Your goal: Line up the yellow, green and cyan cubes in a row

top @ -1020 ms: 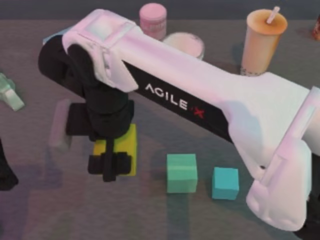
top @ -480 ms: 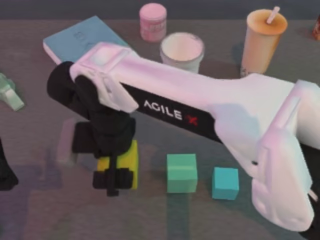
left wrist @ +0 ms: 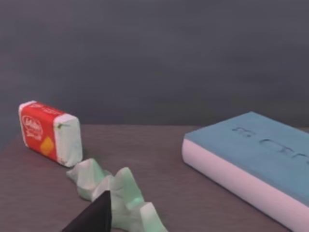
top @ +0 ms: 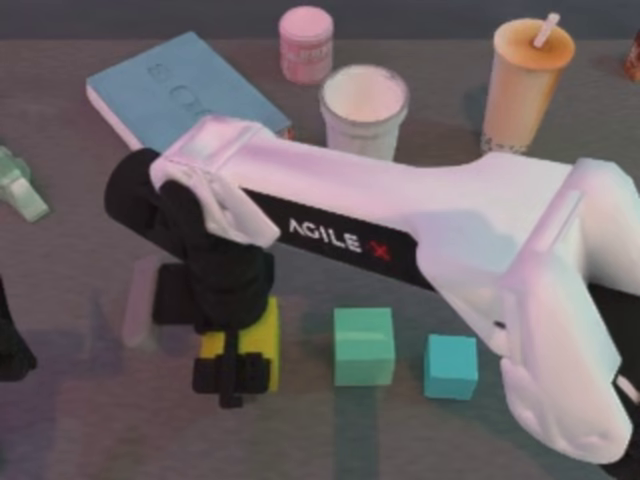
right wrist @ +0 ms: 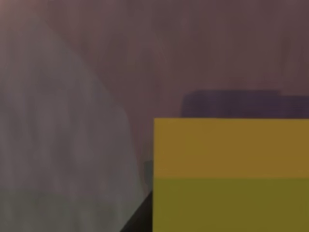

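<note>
My right gripper [top: 233,368] reaches in from the right and is shut on the yellow cube [top: 266,338], which sits left of the other two cubes at about their line. In the right wrist view the yellow cube [right wrist: 231,174] fills the lower right beside a dark finger [right wrist: 141,220]. To its right, the green cube [top: 363,345] stands on the table. The cyan cube [top: 451,366] comes right after it. At the table's left edge, my left arm [top: 10,350] stays parked. Only one dark finger [left wrist: 94,218] of it shows in the left wrist view.
A large blue book [top: 180,85] lies at the back left. Along the back stand a pink jar [top: 305,40], a white cup [top: 364,100] and a drink with a straw [top: 530,80]. A pale green item [top: 20,185] lies far left, near a red packet [left wrist: 48,133].
My right gripper has carried the yellow cube toward the table's front and slightly right, nearer the green cube's line. The blue book has come into view behind the arm.
</note>
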